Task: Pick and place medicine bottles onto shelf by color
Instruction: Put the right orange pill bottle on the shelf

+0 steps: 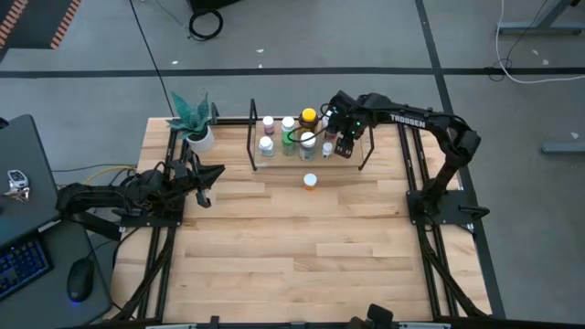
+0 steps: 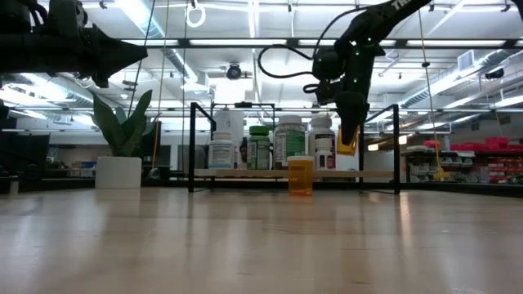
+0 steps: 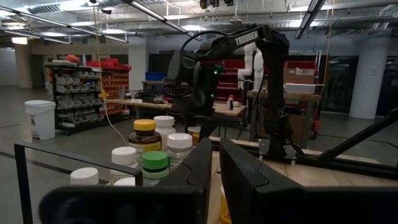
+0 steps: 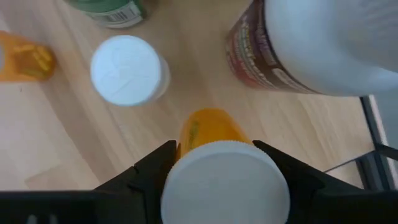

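nearby, white-capped bottles crowd the right gripper's orange bottle.

A light-wood table carries a low wire-framed shelf near its far edge, crowded with medicine bottles. An orange bottle stands just before it; a potted plant sits nearby.

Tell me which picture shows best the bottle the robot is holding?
The right wrist view: the white-capped orange bottle fills it, squeezed between the right gripper's fingers. The low view shows only a yellow-orange bit under the gripper; the high and left wrist views don't show it clearly.
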